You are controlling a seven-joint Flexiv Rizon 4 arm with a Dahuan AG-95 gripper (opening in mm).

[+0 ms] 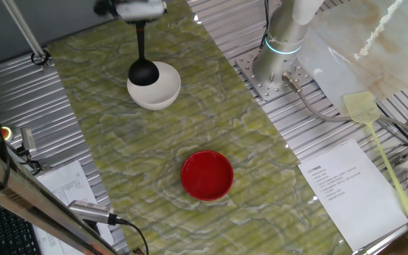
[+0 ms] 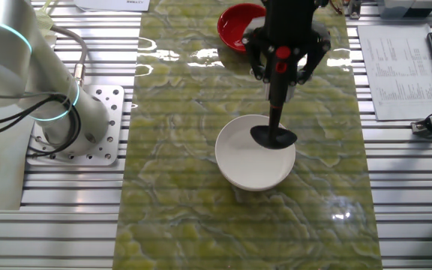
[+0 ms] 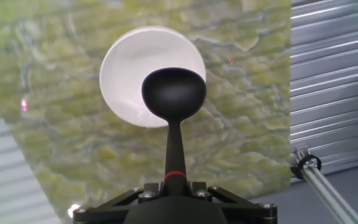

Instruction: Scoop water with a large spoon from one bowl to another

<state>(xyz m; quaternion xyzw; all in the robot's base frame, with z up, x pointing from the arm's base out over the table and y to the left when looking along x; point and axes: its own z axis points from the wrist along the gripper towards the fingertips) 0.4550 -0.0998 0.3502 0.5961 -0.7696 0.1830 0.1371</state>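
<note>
My gripper (image 2: 280, 71) is clamped on the large spoon (image 3: 173, 94), its scoop hanging over the white bowl's (image 1: 163, 92) rim, so any tilt could spill water onto the table (image 1: 261, 163).

white arm (image 2: 21, 67), glowing cyan ring, black claw (image 2: 285, 56), red marking.
</note>
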